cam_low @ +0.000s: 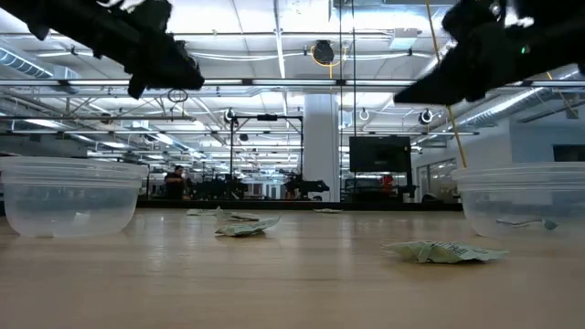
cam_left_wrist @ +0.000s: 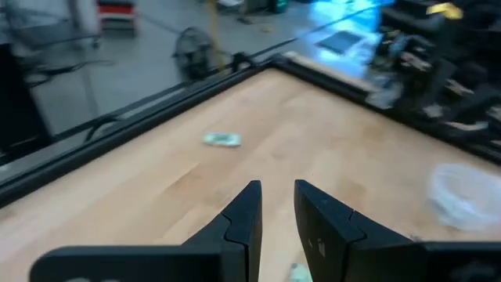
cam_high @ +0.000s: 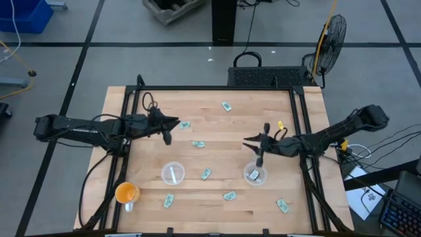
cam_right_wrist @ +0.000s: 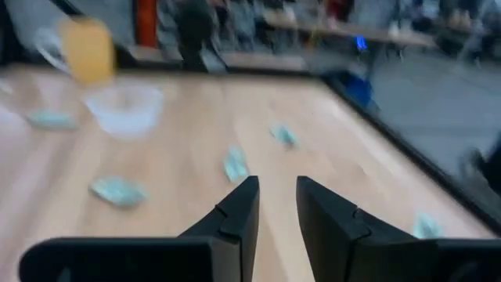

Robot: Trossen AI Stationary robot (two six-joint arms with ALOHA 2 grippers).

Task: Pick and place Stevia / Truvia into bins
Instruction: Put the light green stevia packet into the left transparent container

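Several pale green Stevia / Truvia packets lie scattered on the wooden table, among them one near the back, one in the middle and one near the front. Two clear bins stand toward the front, the left bin and the right bin, each holding a packet. My left gripper hovers open and empty next to a packet. Above and just behind the right bin, my right gripper is open with nothing between its fingers.
An orange cup stands at the front left corner. A black frame runs along the back and sides of the table. More packets lie at the front left, front right and between the bins.
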